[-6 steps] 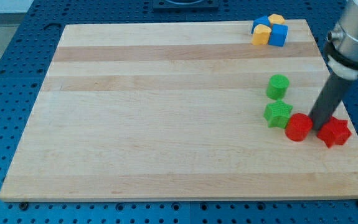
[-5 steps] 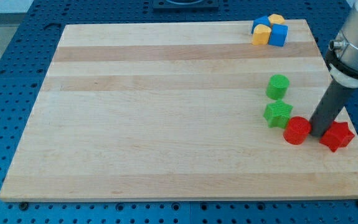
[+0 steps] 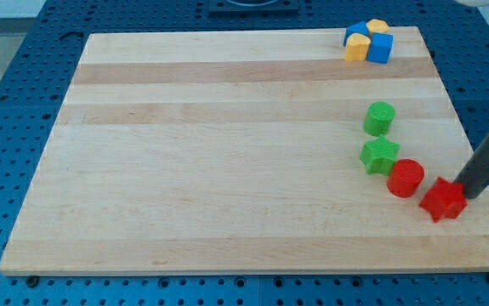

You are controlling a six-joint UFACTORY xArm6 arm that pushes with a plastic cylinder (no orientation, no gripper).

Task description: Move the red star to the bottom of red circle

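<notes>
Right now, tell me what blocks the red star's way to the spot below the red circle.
Nothing visible. My tip sits against the red star on its right; the board below the red circle holds no block.

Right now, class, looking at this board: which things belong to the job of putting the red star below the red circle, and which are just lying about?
In the job: red star block; red circle block; my tip, touching the star's right.

Lying about: green star block; green round block; blue and yellow block cluster; wooden board.
</notes>
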